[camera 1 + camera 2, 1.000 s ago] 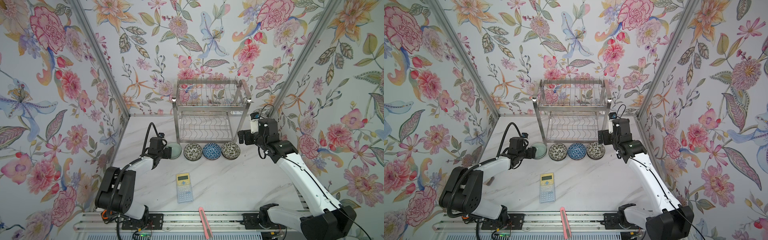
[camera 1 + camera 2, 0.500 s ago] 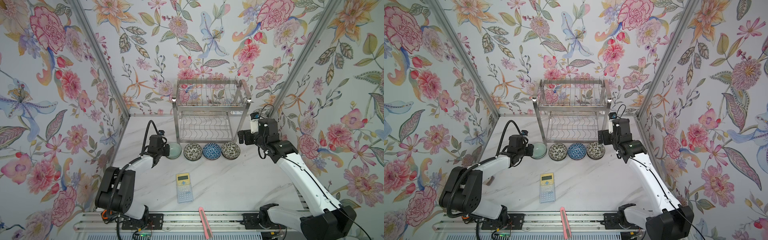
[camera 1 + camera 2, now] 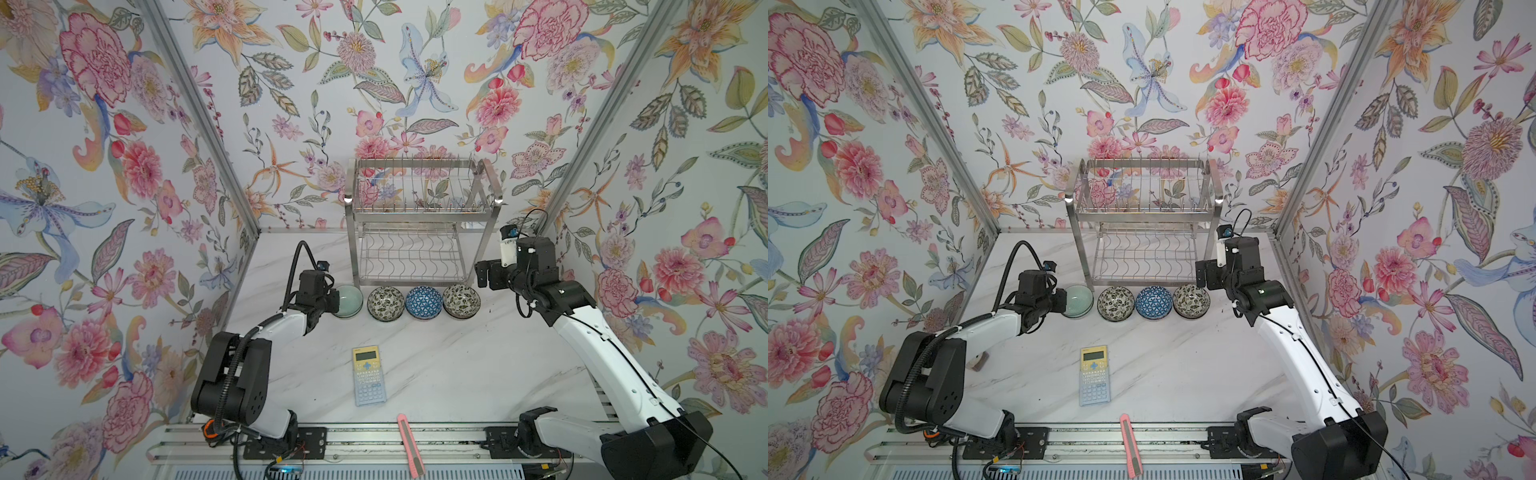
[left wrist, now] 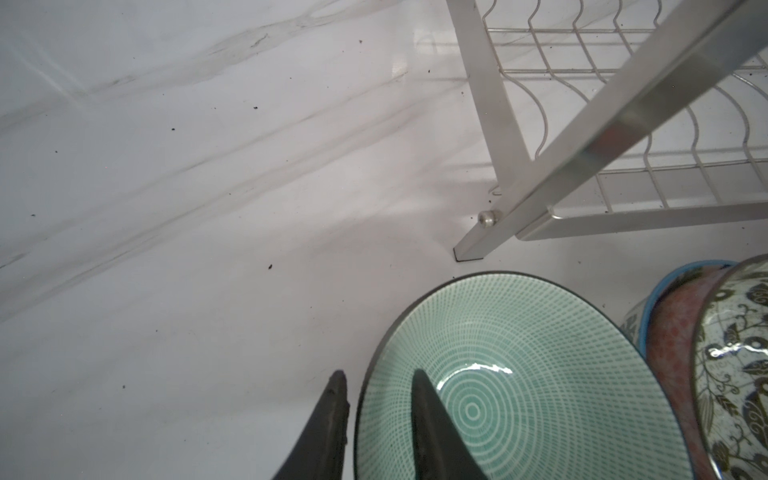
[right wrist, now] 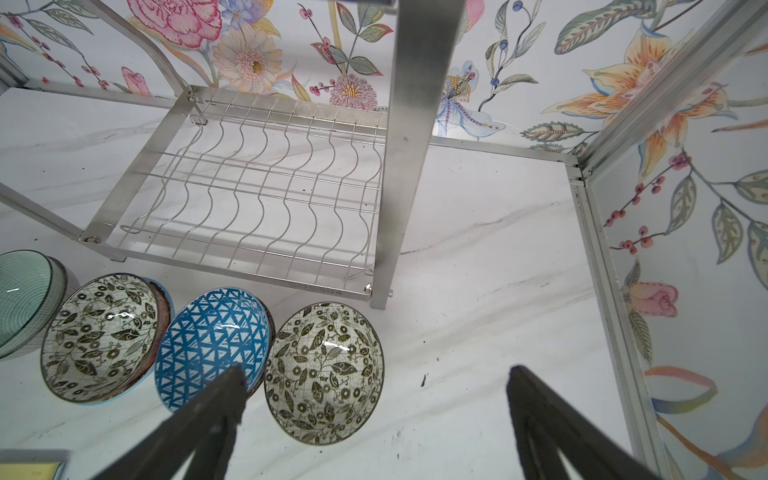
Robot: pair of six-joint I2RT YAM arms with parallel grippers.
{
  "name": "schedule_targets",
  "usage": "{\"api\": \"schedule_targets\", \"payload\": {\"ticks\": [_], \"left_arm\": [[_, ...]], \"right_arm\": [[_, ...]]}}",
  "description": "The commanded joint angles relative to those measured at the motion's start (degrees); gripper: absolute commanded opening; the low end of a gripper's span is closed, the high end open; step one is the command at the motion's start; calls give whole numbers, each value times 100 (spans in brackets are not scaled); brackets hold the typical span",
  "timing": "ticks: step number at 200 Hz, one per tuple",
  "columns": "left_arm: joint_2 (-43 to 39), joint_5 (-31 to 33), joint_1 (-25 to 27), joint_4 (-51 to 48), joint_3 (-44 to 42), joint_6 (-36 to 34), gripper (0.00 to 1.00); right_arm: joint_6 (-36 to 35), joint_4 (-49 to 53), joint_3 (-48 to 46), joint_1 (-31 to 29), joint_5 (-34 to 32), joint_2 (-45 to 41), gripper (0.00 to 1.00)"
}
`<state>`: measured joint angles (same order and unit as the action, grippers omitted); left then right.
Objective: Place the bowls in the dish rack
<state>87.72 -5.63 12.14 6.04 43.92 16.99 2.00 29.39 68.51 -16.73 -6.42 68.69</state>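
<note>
Both top views: celadon bowl (image 3: 350, 300) on the table (image 3: 457, 365) before the empty dish rack (image 3: 422, 216), at the left gripper (image 3: 333, 300). Left wrist: jaws, wide a second ago, now pinch its rim; lifting seems next. Right wrist: right gripper (image 5: 376, 370) gapes wide, empty.

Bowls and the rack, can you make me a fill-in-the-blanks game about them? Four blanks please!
1. The left end effector straddles the rim of the celadon bowl, one finger inside and one ___.
2. In a top view, the blue triangle bowl is ___ from the left in the row.
3. The right end effector is wide ___ and holds nothing.
4. The dish rack has ___ bowls in it.

Missing words: outside; third; open; no
</note>
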Motion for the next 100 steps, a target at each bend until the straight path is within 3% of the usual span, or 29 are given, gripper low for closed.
{"api": "schedule_targets", "payload": {"ticks": [1,57,100], "left_arm": [[86,44,-64,3,73,-46,27],[109,-51,-96,132,-32,30,25],[0,-49,-101,92,-24,23,17]], "right_arm": [[89,7,-58,17,30,-4,99],[90,12,-60,12,19,-11,99],[90,12,-57,15,17,-13,99]]}}
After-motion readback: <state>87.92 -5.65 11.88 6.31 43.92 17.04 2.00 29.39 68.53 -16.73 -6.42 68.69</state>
